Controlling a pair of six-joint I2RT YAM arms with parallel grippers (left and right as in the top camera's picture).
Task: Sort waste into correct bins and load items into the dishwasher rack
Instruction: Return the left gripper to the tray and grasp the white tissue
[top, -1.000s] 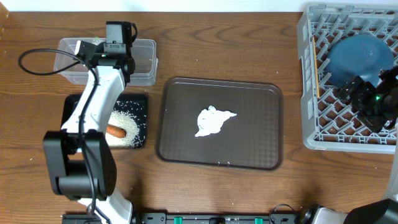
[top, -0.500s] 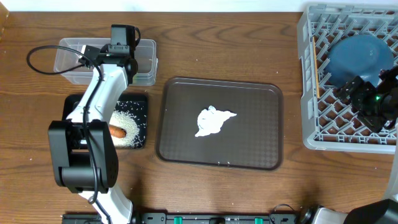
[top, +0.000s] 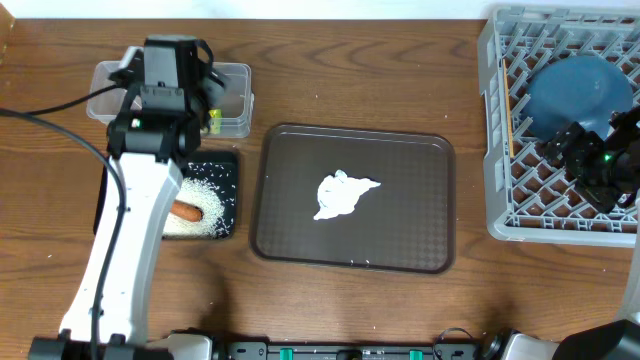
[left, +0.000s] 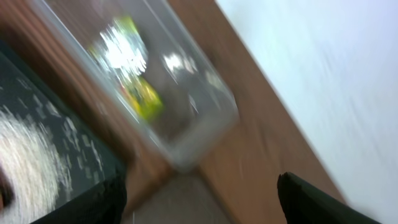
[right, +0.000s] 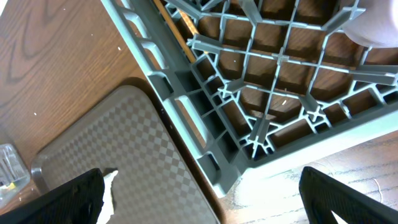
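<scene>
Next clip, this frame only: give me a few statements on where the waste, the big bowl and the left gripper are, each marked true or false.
1. The crumpled tissue lies on the brown serving tray. True.
2. The carrot is in the clear tub. False: it lies on the rice in the black tray.
3. The yellow-green wrapper is in the clear tub. True.
4. The teal bowl stands on the table beside the rack. False: it is inside the rack.
5. The left gripper is shut on the wrapper. False: its jaws stand apart with nothing between them.
</scene>
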